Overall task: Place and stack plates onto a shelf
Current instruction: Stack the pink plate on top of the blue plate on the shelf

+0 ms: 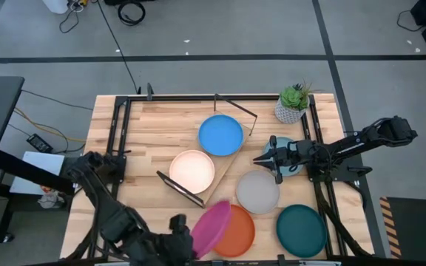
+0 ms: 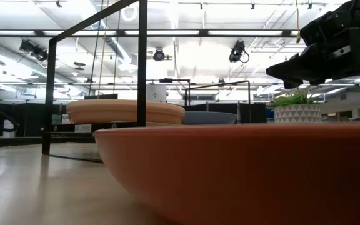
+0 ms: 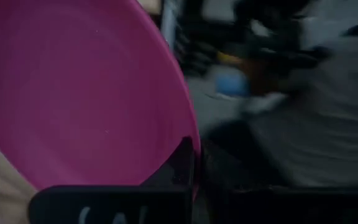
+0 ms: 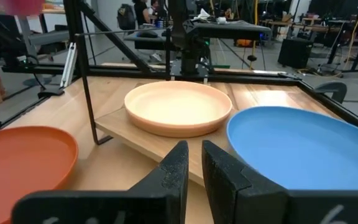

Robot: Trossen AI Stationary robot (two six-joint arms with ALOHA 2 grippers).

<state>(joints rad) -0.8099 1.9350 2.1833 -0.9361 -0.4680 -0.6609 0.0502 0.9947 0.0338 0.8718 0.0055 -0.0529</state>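
My left gripper (image 1: 186, 231) is at the table's near edge, shut on the pink plate (image 1: 211, 227), which it holds tilted above the orange plate (image 1: 239, 233). The shelf (image 1: 226, 165) lies slantwise mid-table with the cream plate (image 1: 191, 170) and the blue plate (image 1: 220, 135) resting flat on its board. The grey plate (image 1: 257, 191) and the dark teal plate (image 1: 302, 230) lie on the table. My right gripper (image 1: 262, 159) is slightly open and hovers above the table between the blue and grey plates, its arm over the pale blue plate (image 1: 285, 166). No tan plate shows. My left gripper holds the pink plate by its rim (image 3: 190, 134), pinched with one finger (image 3: 180, 163) on the hollow upper face; the other finger is hidden behind the plate. The plate is lifted clear and steeply tilted, its hollow face turned toward the gripper.
A potted plant (image 1: 293, 104) stands at the far right of the table. Black metal frames (image 1: 117, 133) run along the table's left and right sides. The shelf's wire end frames (image 1: 182, 189) stand up at both ends. Bare wood lies left of the shelf.
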